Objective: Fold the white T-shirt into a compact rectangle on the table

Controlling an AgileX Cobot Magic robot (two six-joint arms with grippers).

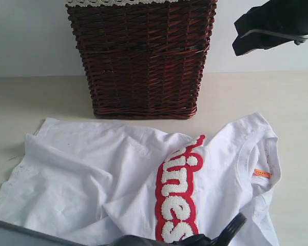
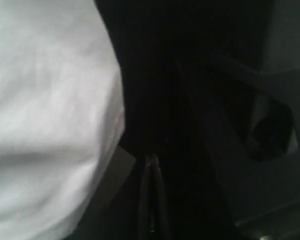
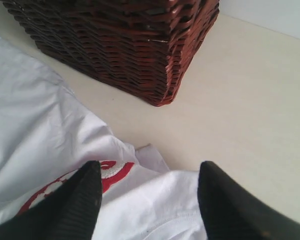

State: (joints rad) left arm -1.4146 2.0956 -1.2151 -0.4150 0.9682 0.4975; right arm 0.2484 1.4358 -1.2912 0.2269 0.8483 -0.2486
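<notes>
A pale beige table (image 1: 256, 97) runs back to a plain light wall (image 1: 31, 36). A dark brown wicker basket (image 1: 141, 61) stands at the rear. The white T-shirt (image 1: 92, 174) lies rumpled just in front of the basket, with its red-edged lettering (image 1: 177, 195) up and an orange tag (image 1: 262, 173) at the collar. The right gripper (image 3: 150, 170) hangs over the shirt's edge near the basket's corner — its 2 fingers are spread wide and hold nothing. The left gripper (image 2: 151, 165) is clenched tight beside white cloth — whether it pinches any, I cannot tell.

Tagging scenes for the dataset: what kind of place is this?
Probably a staged tabletop test bench rather than a home: a bare beige table, a plain white wall behind it, and only a white T-shirt and a wicker basket laid out.
</notes>
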